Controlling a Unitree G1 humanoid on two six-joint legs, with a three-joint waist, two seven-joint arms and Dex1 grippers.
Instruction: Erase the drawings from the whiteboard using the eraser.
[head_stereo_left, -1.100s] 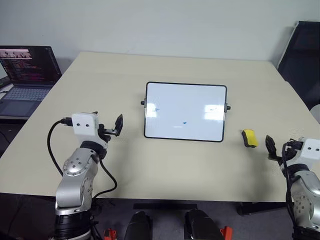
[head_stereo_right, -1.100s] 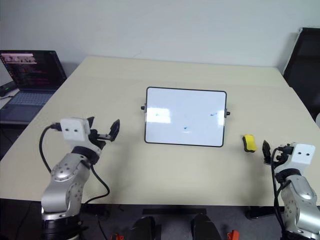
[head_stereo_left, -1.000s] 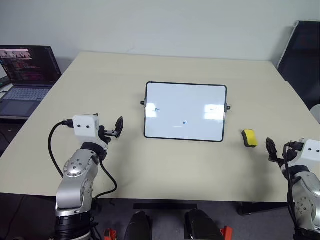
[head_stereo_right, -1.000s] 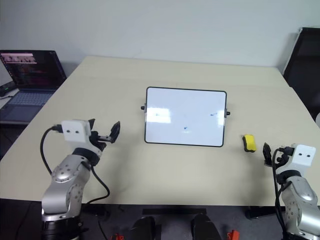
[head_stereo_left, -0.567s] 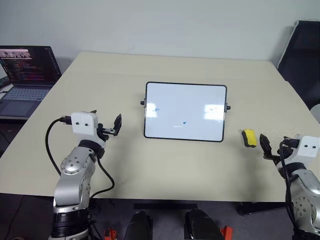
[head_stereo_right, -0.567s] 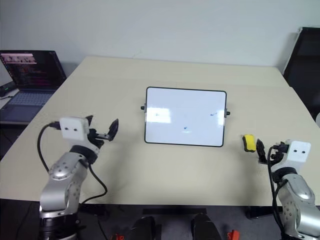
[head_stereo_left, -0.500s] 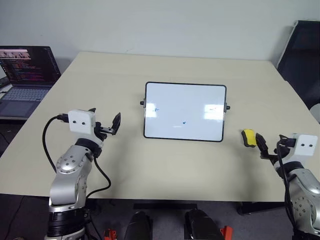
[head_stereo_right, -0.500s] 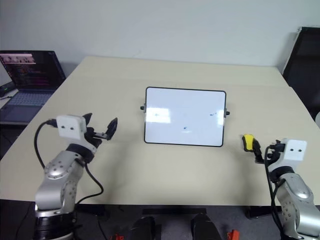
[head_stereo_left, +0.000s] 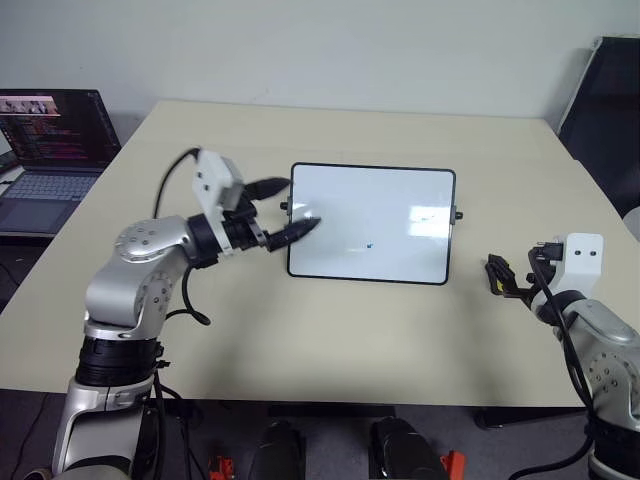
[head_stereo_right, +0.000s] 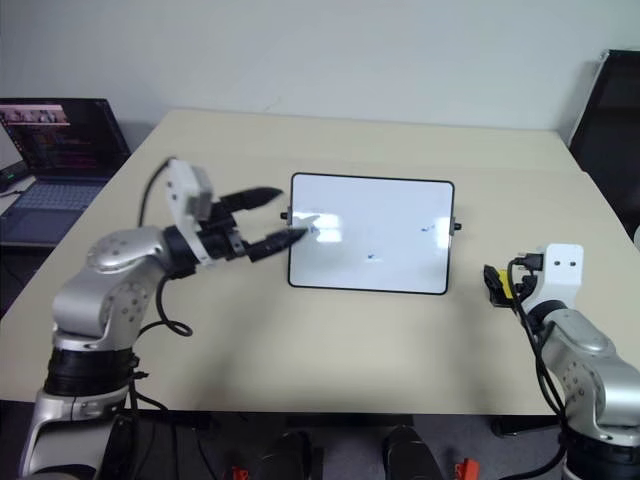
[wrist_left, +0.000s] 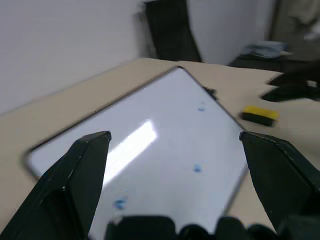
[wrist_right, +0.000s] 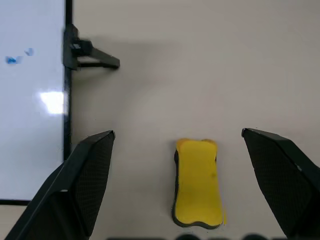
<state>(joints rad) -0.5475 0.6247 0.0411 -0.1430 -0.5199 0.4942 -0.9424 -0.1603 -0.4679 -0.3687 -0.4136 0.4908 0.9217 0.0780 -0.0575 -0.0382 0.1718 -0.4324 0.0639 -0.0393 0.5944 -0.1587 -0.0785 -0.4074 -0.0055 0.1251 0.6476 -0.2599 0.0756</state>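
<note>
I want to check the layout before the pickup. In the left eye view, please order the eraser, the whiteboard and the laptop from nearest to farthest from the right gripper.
1. The eraser, lying on the table just ahead of the right gripper.
2. The whiteboard, at the table's middle, to the gripper's left.
3. The laptop, beyond the table's far left edge.

Pale beige counter, wide and matte, with rounded far corners. Off its left edge, an open laptop on a lower surface, screen lit with dark windows and coloured lines of text, keyboard grey-blue. Beyond the right far corner, a black chair against the wall. Behind everything, a plain white wall.
</note>
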